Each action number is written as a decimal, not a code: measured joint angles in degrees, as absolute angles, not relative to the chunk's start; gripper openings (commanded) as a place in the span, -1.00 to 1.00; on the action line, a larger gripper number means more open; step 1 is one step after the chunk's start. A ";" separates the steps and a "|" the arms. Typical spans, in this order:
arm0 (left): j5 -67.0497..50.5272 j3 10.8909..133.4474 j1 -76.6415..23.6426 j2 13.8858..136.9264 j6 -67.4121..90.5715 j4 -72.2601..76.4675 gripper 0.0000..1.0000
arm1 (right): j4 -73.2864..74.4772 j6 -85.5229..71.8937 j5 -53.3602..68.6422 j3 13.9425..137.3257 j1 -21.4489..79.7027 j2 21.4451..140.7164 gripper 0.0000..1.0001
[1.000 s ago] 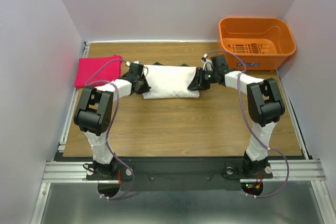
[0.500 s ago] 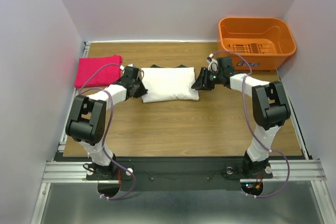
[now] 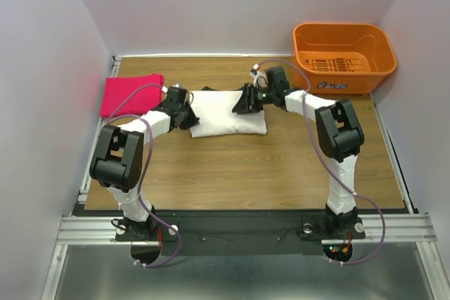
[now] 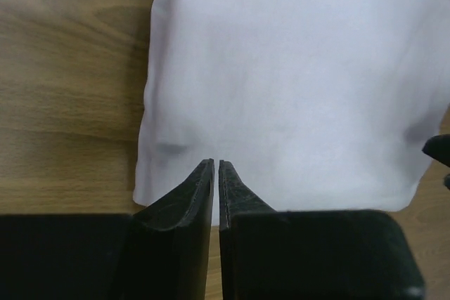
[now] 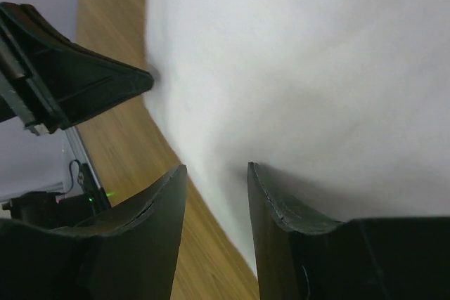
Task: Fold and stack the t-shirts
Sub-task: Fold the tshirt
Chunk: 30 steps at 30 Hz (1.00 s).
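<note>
Where the top camera looks down on the wood-grain worktop (image 3: 246, 166), the white t-shirt (image 3: 228, 116) lies at mid-table as a soft, puffy oblong, a dark green strip showing along its far edge. The left gripper (image 3: 188, 114) is at its left end and the right gripper (image 3: 242, 100) sits over its far right part. The pink-red t-shirt (image 3: 130, 94) lies as a flat folded square at the far left, apart from the white one. An orange plastic basket (image 3: 343, 26) with slotted walls stands in the far right corner.

From the left wrist, the left gripper (image 4: 215, 163) shows smooth black jaws all but together, only a thin slit between them, tips at the near edge of the white t-shirt (image 4: 295, 82), whose cloth is smooth with shallow dimples. Bare worktop (image 4: 70, 68) lies to the left.

From the right wrist, the right gripper (image 5: 216, 168) has its curved black jaws apart, over the white t-shirt (image 5: 316, 68) near its rounded edge.
</note>
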<state>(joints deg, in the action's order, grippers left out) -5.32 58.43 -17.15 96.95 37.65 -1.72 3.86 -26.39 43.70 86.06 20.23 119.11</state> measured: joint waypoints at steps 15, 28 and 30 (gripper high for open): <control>-6.42 52.86 -15.64 95.79 39.79 -2.39 -0.46 | 4.84 -25.96 41.23 82.21 20.67 123.02 -0.07; -5.34 83.24 -15.64 108.36 32.67 -4.62 -0.53 | 5.61 -23.51 25.96 91.53 15.94 122.39 -0.29; -5.34 85.38 -15.64 111.59 31.99 -4.60 -0.54 | 5.63 -23.38 23.99 91.53 15.38 123.31 -0.31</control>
